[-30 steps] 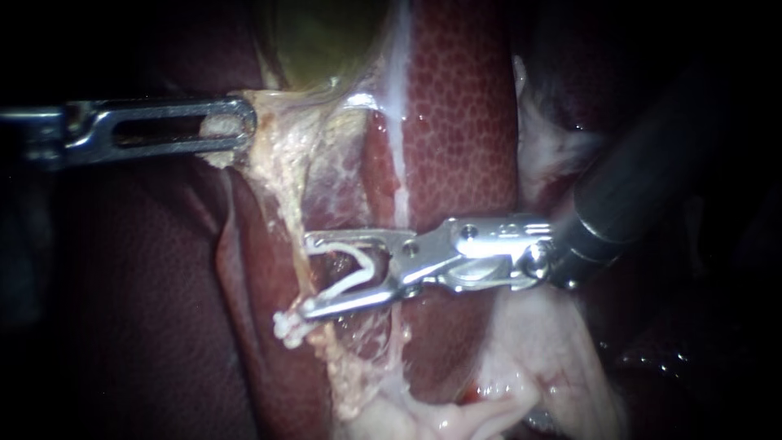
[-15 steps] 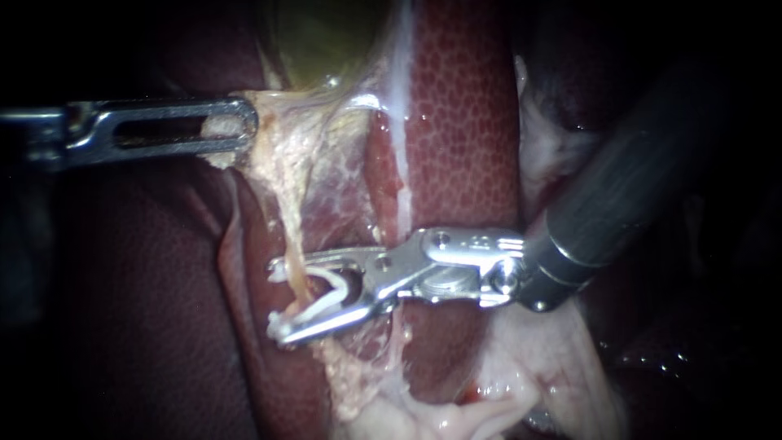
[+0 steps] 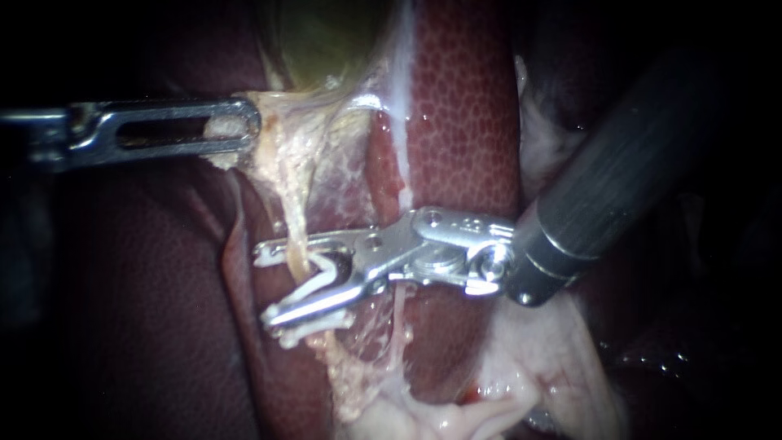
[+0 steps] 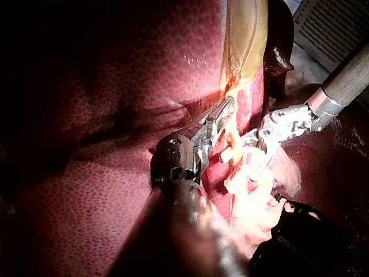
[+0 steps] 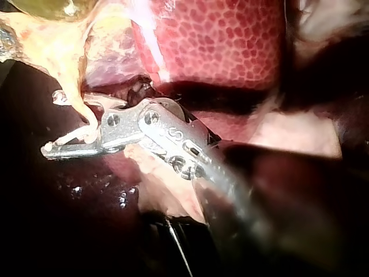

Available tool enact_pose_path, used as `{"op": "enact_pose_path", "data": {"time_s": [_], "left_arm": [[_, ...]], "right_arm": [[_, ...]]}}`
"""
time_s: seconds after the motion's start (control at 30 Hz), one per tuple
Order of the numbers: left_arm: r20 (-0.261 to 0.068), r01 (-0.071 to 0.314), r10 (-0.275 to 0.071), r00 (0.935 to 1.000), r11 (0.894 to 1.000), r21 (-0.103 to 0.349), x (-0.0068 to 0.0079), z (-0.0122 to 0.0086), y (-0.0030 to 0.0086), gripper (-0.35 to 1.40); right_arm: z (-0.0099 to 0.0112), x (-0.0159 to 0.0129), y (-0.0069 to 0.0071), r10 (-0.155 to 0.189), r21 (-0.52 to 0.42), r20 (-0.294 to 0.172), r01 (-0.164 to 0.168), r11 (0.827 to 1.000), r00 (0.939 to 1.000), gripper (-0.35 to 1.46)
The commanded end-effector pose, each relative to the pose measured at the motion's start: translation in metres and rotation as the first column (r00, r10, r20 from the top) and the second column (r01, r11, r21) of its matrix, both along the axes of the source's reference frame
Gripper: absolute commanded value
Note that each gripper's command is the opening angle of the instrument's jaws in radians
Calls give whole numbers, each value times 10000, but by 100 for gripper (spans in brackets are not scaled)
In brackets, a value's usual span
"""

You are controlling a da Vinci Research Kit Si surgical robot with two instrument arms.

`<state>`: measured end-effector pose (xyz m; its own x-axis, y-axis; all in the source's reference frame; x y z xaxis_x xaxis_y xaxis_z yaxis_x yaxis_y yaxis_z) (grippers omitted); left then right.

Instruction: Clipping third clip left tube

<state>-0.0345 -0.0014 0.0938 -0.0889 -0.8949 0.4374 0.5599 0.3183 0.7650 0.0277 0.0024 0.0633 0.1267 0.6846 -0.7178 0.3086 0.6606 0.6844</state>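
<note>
**Endoscope view.** The left instrument (image 3: 244,128) enters from the left edge, in the upper left of frame. Its slotted jaws are clenched on a flap of pale tissue (image 3: 221,126) just below the gallbladder (image 3: 326,41). Only the gallbladder's lower end shows, at top centre. The instrument's shaft is lost in the dark at the frame edge.

The right instrument (image 3: 273,287) enters from the upper right. Its jaws stand apart at centre-left, grasping an open white clip (image 3: 314,281) between them. The left tube (image 3: 295,220) is a thin pale strand running down from the held tissue, and it passes between these jaws. The tube covers the upper jaw where they cross. The tube seems to sit inside the clip's mouth, though glare there leaves this unsure. The liver (image 3: 464,106) lies behind, right of centre.

**Right wrist view.** The tube comes down into the gap of the jaws and touches the clip. Most of the clip is hidden by metal.

**Left wrist view.** The crossing is washed out by bright tissue. The instrument's own shaft is a blur.
</note>
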Motion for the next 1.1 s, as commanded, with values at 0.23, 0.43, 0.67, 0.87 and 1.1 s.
{"op": "enact_pose_path", "data": {"time_s": [0.23, 0.43, 0.67, 0.87, 1.1], "left_arm": [[16, -20, 20, 10000, 10000, 2, 0, 0, 0, -32], [14, -19, 19, 10000, 10000, 0, -1, 0, 0, -32], [12, -15, 15, 10000, 10000, 0, -1, 0, 0, -32], [12, -14, 14, 10000, 10000, 0, -1, 0, 0, -32], [12, -14, 14, 10000, 10000, 0, -1, 0, -1, -32]], "right_arm": [[0, 0, 3, 45, 26, -49, -45, 10000, 10000, 58], [7, -18, 1, -353, 535, -15, 353, 9979, 9994, -15], [14, -21, 0, -511, 584, 126, 503, 9970, 9986, -35], [13, -20, 0, -515, 583, 122, 507, 9970, 9986, -35], [14, -21, 0, -526, 582, 113, 518, 9970, 9986, -35]]}}
